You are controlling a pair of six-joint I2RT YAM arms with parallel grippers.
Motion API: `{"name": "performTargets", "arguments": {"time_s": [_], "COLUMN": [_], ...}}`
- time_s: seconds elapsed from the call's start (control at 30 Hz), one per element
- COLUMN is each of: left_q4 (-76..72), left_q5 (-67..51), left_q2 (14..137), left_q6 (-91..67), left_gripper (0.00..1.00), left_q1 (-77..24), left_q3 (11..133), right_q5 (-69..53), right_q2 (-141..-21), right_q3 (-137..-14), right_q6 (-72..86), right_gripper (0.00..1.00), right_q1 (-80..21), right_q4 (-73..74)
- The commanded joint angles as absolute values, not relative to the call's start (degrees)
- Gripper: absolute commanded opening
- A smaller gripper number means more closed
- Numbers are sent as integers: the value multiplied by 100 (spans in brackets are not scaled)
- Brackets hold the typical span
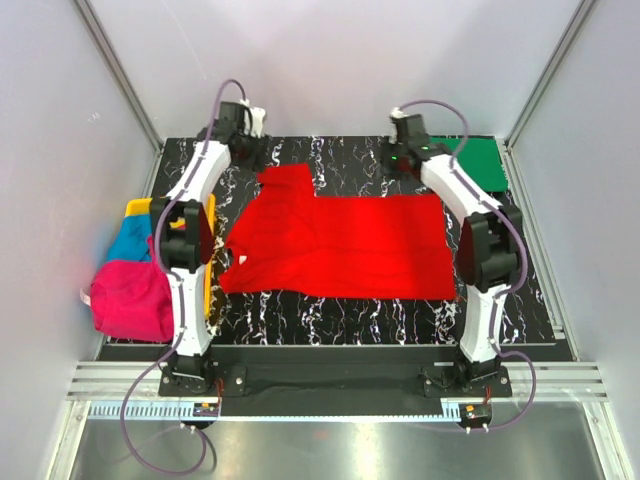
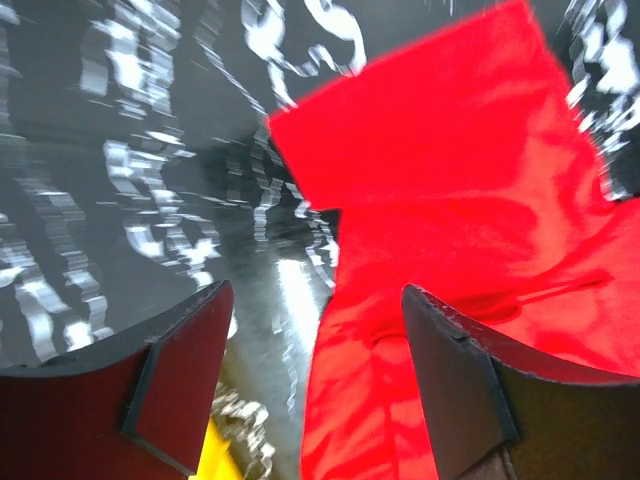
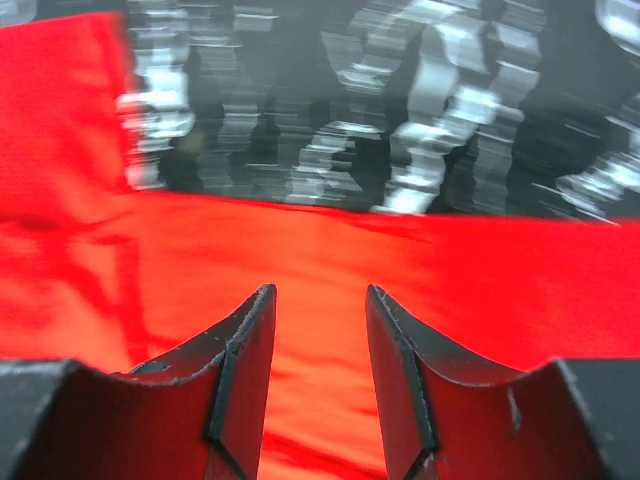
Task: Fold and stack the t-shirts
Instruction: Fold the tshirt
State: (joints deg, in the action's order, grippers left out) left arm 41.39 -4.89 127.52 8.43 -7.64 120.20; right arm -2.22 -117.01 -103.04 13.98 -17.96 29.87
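A bright red t-shirt lies spread flat on the black marbled table, one sleeve reaching toward the far left. My left gripper hovers at the far edge by that sleeve. In its wrist view it is open and empty, with the red cloth below and to the right. My right gripper is over the shirt's far right edge. It is open, with the red cloth beneath it and nothing between its fingers.
A dark green t-shirt lies folded at the far right corner. At the left edge a magenta pink t-shirt and a turquoise blue one are heaped on a yellow tray. Grey walls enclose the table.
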Motion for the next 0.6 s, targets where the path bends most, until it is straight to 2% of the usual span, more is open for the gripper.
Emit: {"name": "performTargets", "arguments": {"time_s": [0.0, 0.23, 0.57], "left_q4": [3991, 3815, 3340], "left_q5": [-317, 325, 861], "left_q2": [13121, 13666, 13790], "left_q6": [1036, 1283, 1538], "left_gripper": [75, 79, 72], "left_q1": [-931, -1107, -1186], "left_q3": [12287, 12516, 12331], "right_q5": [-35, 140, 246], "right_q2": [-11444, -11768, -12357], "right_q3": [-9897, -9703, -10019], "right_q6": [1398, 1415, 1450], "right_gripper": [48, 47, 48], "right_q1": [-1329, -651, -80], "right_q4": [3172, 3401, 3551]}}
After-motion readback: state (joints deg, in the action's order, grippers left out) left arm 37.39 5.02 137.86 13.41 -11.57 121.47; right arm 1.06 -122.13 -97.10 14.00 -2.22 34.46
